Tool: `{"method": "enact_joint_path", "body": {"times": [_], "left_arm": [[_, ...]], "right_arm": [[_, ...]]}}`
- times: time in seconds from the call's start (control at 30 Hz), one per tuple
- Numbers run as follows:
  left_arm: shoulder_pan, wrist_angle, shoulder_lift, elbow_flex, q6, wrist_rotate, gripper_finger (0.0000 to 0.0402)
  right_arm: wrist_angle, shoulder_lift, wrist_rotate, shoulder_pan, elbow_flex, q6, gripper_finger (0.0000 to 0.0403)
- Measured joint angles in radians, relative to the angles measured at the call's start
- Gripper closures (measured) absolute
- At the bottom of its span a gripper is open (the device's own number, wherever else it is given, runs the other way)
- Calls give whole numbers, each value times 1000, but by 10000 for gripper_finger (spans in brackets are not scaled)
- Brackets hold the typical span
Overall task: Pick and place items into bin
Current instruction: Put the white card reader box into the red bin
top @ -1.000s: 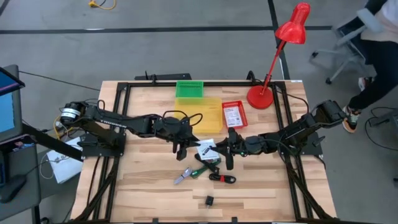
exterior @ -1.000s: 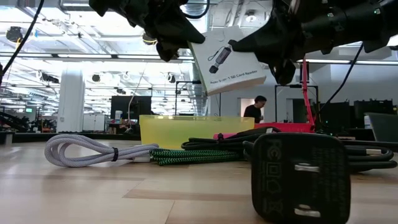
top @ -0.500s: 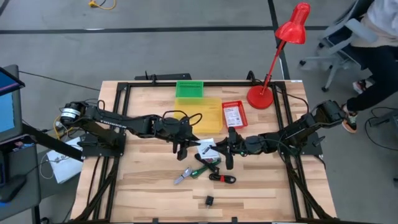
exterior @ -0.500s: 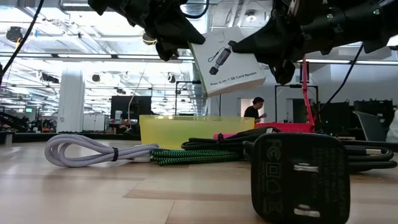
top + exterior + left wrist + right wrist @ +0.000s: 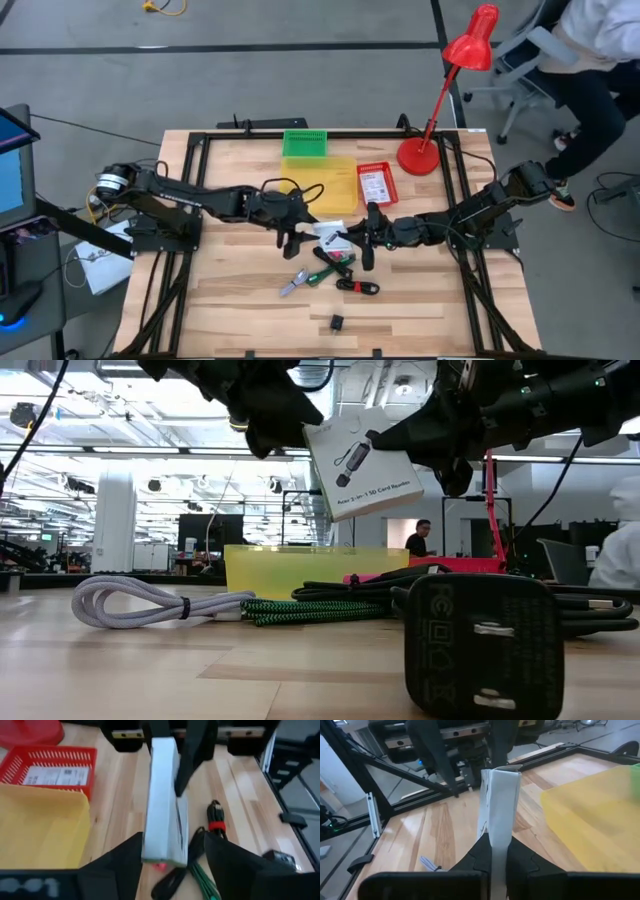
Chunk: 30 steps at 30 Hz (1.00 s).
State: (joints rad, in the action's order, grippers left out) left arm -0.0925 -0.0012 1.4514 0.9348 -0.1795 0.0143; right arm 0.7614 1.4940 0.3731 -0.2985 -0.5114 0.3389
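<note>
A white carded box [image 5: 362, 463] printed with a black part hangs in the air over the table's middle, and my right gripper [image 5: 497, 851] is shut on it. In the left wrist view the box [image 5: 162, 810] is seen edge-on. My left gripper [image 5: 172, 846] is open, one finger on either side of the box's left end and apart from it. From above, the box [image 5: 330, 236] lies between my left gripper [image 5: 292, 238] and my right gripper [image 5: 366, 243]. A green-and-black braided cable [image 5: 322, 275] lies on the table below. My right gripper pinches the box's right-hand end [image 5: 496, 837] between its two fingers, coming level from the table's right side. The box is lifted clear of the table, stands on edge and tilts a little in the low view.
A yellow bin [image 5: 330, 186], a red basket [image 5: 377, 183] and a green basket [image 5: 305, 143] stand at the far middle, with a red lamp [image 5: 438, 110] at the far right. Cables [image 5: 150, 603] and a black plug [image 5: 480, 645] lie near the front.
My left gripper has opened and let go of the box's left end, staying where it was. The box stays lifted in my right gripper and has tipped slightly.
</note>
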Motion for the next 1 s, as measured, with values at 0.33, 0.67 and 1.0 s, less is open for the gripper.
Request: {"method": "enact_joint_path", "body": {"times": [0.33,0.67,1.0], "left_arm": [[-30,-251,-158,0,-6,-42,187],[-87,-469,-338,0,-57,-221,186],[-95,-545,-355,0,-105,-228,186]], "right_arm": [[-30,0,47,0,0,7,386],[-88,-17,272,6,0,72,386],[-473,-323,269,131,0,195,386]]}}
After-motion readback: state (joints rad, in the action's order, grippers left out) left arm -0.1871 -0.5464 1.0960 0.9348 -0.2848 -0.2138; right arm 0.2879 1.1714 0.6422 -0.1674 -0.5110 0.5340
